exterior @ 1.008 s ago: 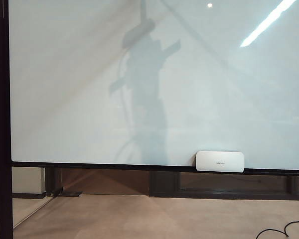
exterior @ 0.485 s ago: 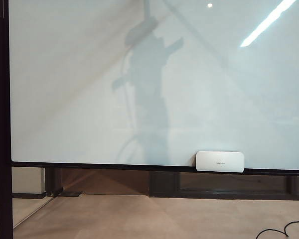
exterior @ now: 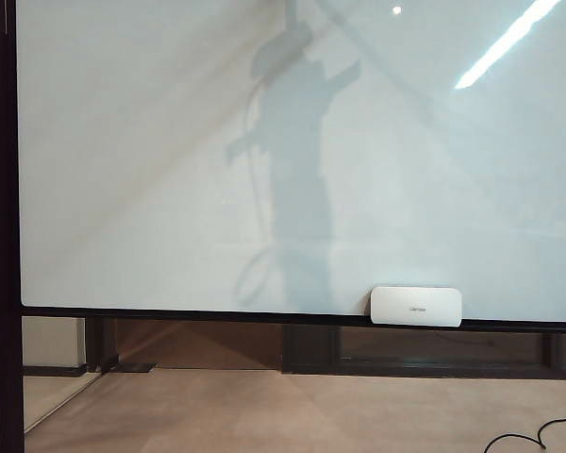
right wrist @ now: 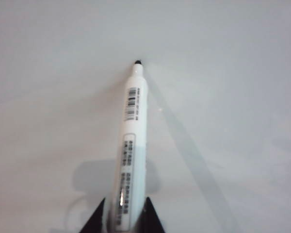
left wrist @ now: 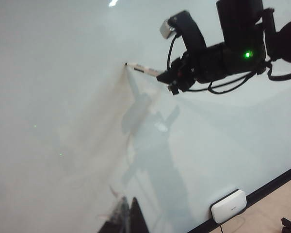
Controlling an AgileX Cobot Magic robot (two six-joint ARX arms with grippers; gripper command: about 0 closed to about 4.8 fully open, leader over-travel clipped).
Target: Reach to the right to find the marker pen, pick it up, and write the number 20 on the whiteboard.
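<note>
The whiteboard (exterior: pixel 123 142) fills the exterior view; neither arm shows there, only an arm's grey shadow (exterior: pixel 297 160). In the right wrist view my right gripper (right wrist: pixel 124 213) is shut on the white marker pen (right wrist: pixel 132 145), whose black tip (right wrist: pixel 137 62) points at the board (right wrist: pixel 233 73). The left wrist view shows that right gripper (left wrist: pixel 167 77) holding the marker pen (left wrist: pixel 144 69) with its tip at the board surface (left wrist: pixel 48 121). My left gripper (left wrist: pixel 128 218) hangs back from the board, its dark fingers together with nothing between them. The number 20 is not in view.
A small white rounded block (exterior: pixel 416 306) sits on the board's lower ledge, also seen as the white block (left wrist: pixel 228 206). A black frame post (exterior: pixel 5 236) stands at the left. A black cable (exterior: pixel 538 436) lies on the beige floor at the lower right.
The arm's shadow on the board has slid to the right and slightly up. The white block has not moved.
</note>
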